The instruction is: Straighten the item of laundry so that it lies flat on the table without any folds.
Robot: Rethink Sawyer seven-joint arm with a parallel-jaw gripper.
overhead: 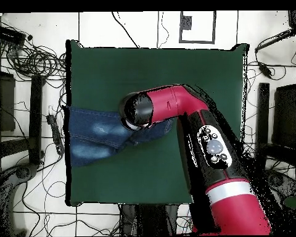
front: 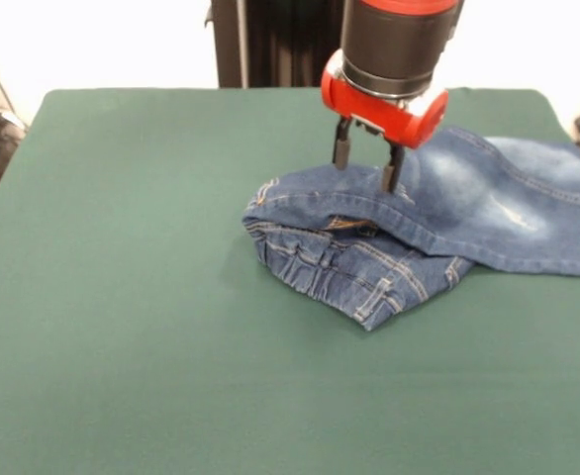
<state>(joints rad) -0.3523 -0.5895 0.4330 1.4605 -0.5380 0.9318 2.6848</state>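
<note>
- Right now the gripper [front: 367, 166] hangs over the jeans [front: 438, 223], fingers [front: 341, 148] spread apart, holding nothing; how far the tips are from the denim, and whether they touch it, is hard to tell.
- Front view: waistband end folded under itself in a bunched lump, tan stitching showing; legs run off toward the picture's right edge.
- Overhead view hides the gripper under the red arm [overhead: 206, 148], so finger state comes from the front only.
- Overhead shows what the front crops: jeans [overhead: 98, 133] sit at the table [overhead: 175, 74] edge, leg ends reaching past it.
</note>
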